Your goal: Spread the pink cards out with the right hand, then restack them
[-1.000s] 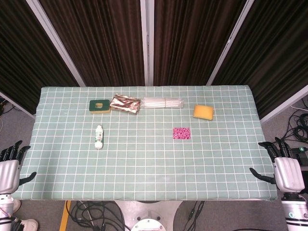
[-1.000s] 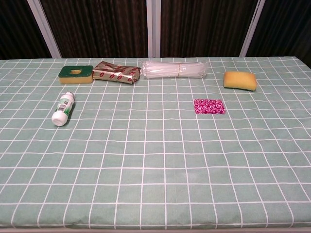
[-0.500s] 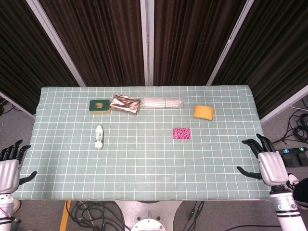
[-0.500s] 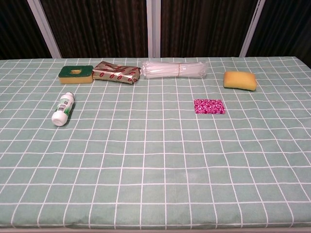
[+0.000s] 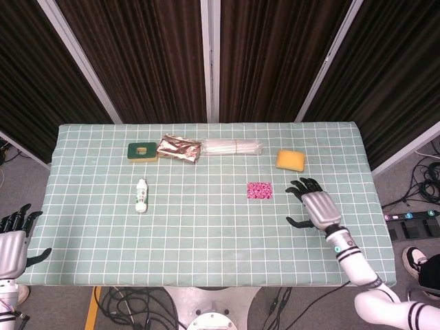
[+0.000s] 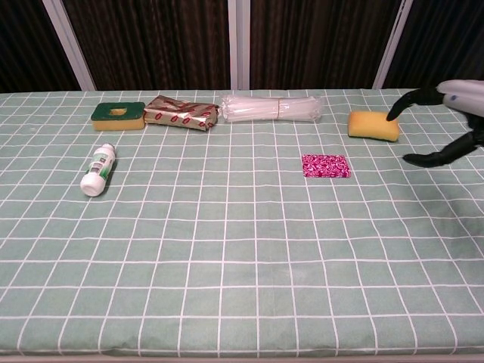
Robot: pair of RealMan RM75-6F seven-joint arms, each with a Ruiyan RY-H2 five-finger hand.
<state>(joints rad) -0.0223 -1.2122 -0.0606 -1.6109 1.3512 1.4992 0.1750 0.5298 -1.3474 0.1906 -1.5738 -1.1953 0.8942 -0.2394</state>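
Note:
The pink cards (image 5: 259, 190) (image 6: 326, 165) lie in one neat stack on the green checked cloth, right of the table's middle. My right hand (image 5: 315, 204) (image 6: 451, 121) hovers over the table to the right of the stack, fingers spread and holding nothing, a short gap away from the cards. My left hand (image 5: 14, 237) stays off the table's front left corner, fingers apart and empty; the chest view does not show it.
A yellow sponge (image 5: 290, 160) (image 6: 373, 125) lies behind the right hand. Along the back sit a bundle of clear straws (image 5: 234, 147), a foil packet (image 5: 179, 149) and a green sponge (image 5: 142, 151). A white bottle (image 5: 141, 195) lies at the left.
My right hand has swung in from beyond the table's right edge to over the cloth, close to the pink cards. The left hand and the objects have not moved.

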